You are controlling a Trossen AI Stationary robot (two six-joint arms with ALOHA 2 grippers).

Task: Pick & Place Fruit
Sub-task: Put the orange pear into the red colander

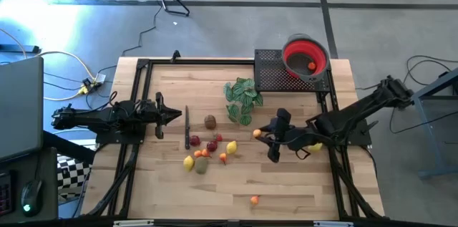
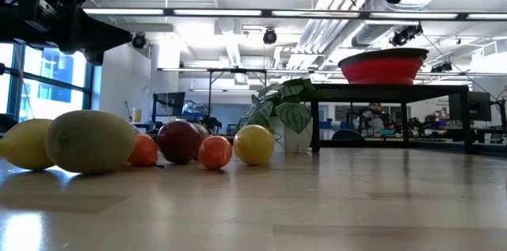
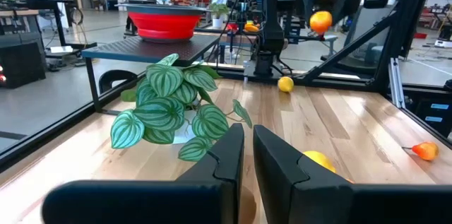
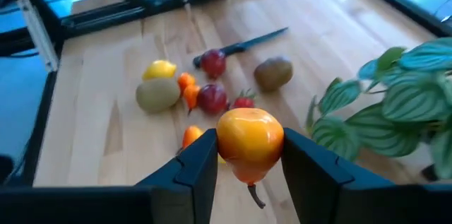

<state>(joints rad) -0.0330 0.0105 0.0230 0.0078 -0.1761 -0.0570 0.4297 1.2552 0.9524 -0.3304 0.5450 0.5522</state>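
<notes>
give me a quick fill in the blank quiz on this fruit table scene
1. The right gripper is shut on an ____ fruit.
2. The red bowl sits on a black ____ at the table's far edge.
3. The left gripper holds ____.
4. The bowl already contains ____ fruit.

Missing words: orange; stand; nothing; one

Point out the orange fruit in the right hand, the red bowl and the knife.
orange fruit [image 4: 248, 139], right wrist view, its front face.
red bowl [image 1: 295, 46], high view, inner wall.
knife [image 1: 187, 128], high view, mid-length.
</notes>
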